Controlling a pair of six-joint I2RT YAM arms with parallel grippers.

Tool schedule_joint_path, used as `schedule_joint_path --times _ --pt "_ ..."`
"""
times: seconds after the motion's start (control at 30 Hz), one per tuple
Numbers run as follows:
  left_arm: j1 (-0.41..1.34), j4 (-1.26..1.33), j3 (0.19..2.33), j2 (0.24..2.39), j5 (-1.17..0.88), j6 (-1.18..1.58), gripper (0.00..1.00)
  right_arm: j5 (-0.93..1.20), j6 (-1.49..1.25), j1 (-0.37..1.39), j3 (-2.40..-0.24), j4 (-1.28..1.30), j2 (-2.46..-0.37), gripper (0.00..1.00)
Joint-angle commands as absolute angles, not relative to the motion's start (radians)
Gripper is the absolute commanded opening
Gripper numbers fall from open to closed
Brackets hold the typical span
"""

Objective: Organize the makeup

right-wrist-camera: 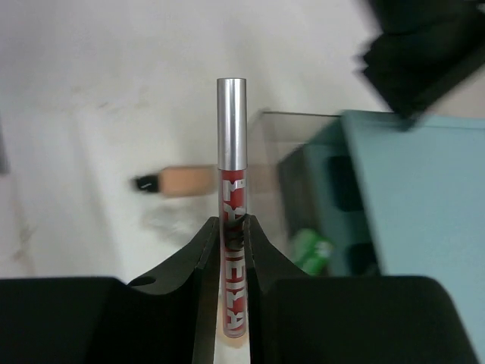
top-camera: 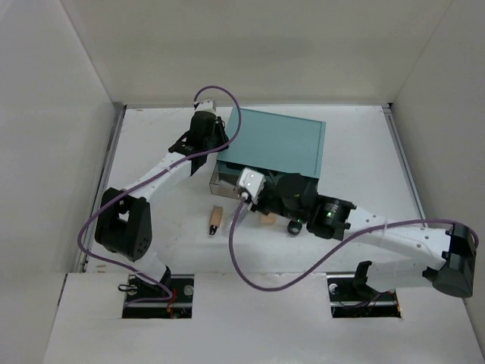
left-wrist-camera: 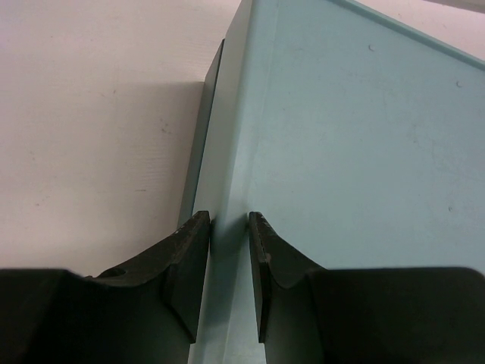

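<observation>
My right hand [right-wrist-camera: 232, 221] is clamped on the clear tube [right-wrist-camera: 232, 189]. The tube's long axis runs straight out between the fingers, its silver cap pointing away from the hand and its lower end in plain view over the fingers. Past the fingertips to the left, a blurred tan tube [right-wrist-camera: 182, 182] lies crosswise on the tabletop [right-wrist-camera: 91, 91], black cap leftward. My left hand [left-wrist-camera: 229, 227] has its fingers nearly together over the teal box [left-wrist-camera: 348, 152] edge, and I cannot tell if they pinch it.
</observation>
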State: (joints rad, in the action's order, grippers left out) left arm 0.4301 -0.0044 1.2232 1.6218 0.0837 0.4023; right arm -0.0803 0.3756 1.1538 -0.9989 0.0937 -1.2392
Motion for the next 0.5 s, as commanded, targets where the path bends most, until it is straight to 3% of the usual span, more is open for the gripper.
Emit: schedule_joint_path --times 0.0,0.27,0.47 --pt "0.427 -0.149 1.174 1.632 0.089 0.387 0.24 -0.129 0.353 1.04 -1.029 0.014 -1.25 0.0" --pt "0.432 -0.146 1.172 1.602 0.089 0.387 0.24 -0.153 0.324 0.854 -1.054 -0.017 -1.382 0.02" --pt "0.435 -0.147 1.155 1.565 0.095 0.396 0.24 -0.152 0.281 0.852 -1.034 -0.026 -1.335 0.31"
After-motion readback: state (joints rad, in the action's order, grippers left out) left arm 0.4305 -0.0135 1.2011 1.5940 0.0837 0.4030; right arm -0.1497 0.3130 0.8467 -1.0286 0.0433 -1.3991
